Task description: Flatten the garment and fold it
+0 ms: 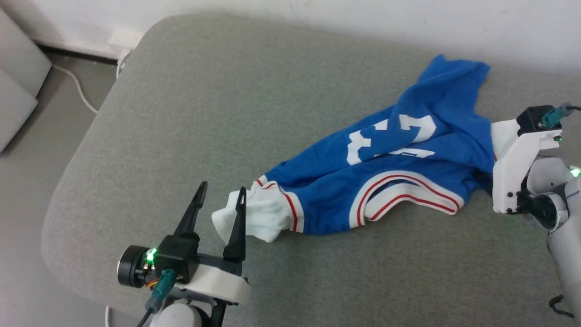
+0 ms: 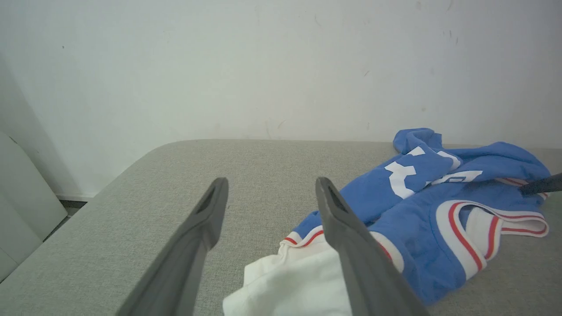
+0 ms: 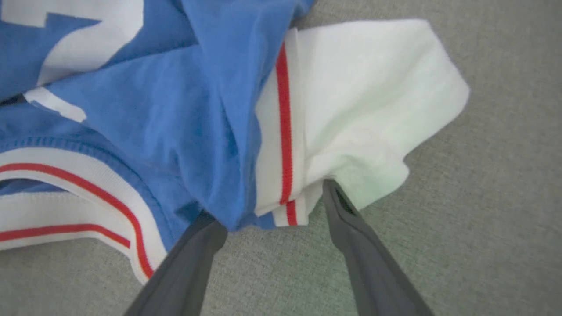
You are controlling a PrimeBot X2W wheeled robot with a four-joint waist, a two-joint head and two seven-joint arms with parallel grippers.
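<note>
The garment (image 1: 399,181), a blue jersey with white print and red-striped white trim, lies crumpled and stretched across the grey cushion (image 1: 204,113). Its collar (image 1: 408,193) faces the front edge. My left gripper (image 1: 222,190) is open at the white sleeve (image 1: 258,218), and one finger overlaps the sleeve's edge. The left wrist view shows the left gripper (image 2: 271,182) with the sleeve (image 2: 290,285) beneath the right-hand finger. My right gripper (image 3: 270,204) is open, its tips straddling the red-striped seam of the other white sleeve (image 3: 373,96). In the head view its white mount (image 1: 515,168) stands at the garment's right end.
The cushion has rounded corners and ends at a white wall (image 2: 263,66) behind. The floor (image 1: 59,113) at the left holds a white cable (image 1: 79,88) and pale furniture (image 1: 18,77). Bare cushion stretches left of and behind the garment.
</note>
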